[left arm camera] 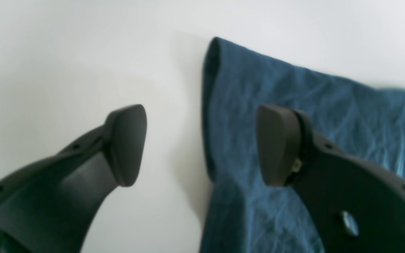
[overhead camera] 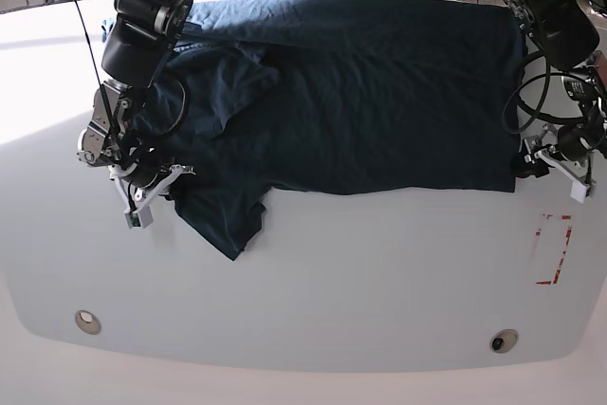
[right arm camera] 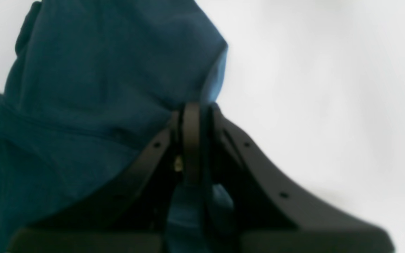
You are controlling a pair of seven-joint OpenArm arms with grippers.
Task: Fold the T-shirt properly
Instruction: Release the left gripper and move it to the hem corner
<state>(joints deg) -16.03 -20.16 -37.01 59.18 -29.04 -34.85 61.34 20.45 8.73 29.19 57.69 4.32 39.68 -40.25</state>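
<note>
Closest to its own camera, the right gripper (right arm camera: 192, 116) is pressing its jaws together on a bunch of the T-shirt (right arm camera: 93, 91), with blue cloth showing pinched between them and more of it hanging below the pinch; the grip sits at the cloth's edge, which suggests it is holding a sleeve or shoulder edge so that part can be carried over the body of the shirt. In the base view this gripper (overhead camera: 152, 187) is sitting at the shirt's sleeve end, with the sleeve trailing toward the table's near edge just beside it. The left gripper (left arm camera: 199, 144) is standing spread wide, holding nothing: one finger is hanging over bare white table (left arm camera: 65, 63), the other over the cloth, so the folded hem edge of the T-shirt (left arm camera: 294, 102) is lying between the fingertips, probably lined up for a grasp on that corner. In the base view the left gripper (overhead camera: 555, 154) is hovering at the hem corner, the T-shirt (overhead camera: 360, 101) stretching away from both grippers, spread mostly flat across the far half of the table (overhead camera: 313, 301), rumpled only around the sleeve end. On the near side of the left gripper a red marking (overhead camera: 552, 249) is lying on the table. There are no containers in view
</note>
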